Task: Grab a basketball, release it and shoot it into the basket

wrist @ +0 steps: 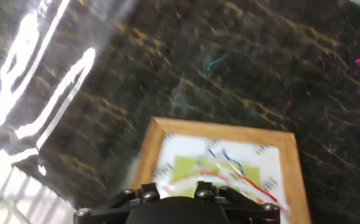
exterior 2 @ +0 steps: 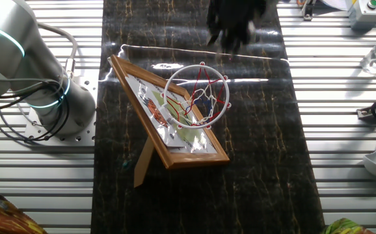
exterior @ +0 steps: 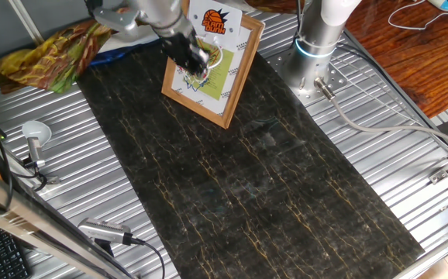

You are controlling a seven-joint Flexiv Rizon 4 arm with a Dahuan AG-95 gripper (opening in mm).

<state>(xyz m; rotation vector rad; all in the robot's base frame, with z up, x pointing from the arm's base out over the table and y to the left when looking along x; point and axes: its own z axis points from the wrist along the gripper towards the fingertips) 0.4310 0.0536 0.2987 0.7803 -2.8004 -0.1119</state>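
Observation:
The basket's backboard (exterior: 228,74) stands tilted at the far end of the dark mat, with the orange ball logo (exterior: 215,22) at its top. The white hoop with its red and white net (exterior 2: 196,94) juts out from the wood-framed backboard (exterior 2: 175,140). My gripper (exterior: 193,56) hangs in front of the board, over the hoop, and is motion-blurred. In the other fixed view it (exterior 2: 232,26) is a dark blur beyond the hoop. The hand view looks down on the backboard (wrist: 223,165); my fingertips show at the bottom. The basketball is not visible in any view.
The black marbled mat (exterior: 247,178) runs down the ribbed metal table (exterior: 410,155). The arm's base (exterior: 317,46) stands right of the backboard. A crumpled yellow-red bag (exterior: 53,50) lies at the far left. A white scoop (exterior: 36,136) and cables lie at the left edge.

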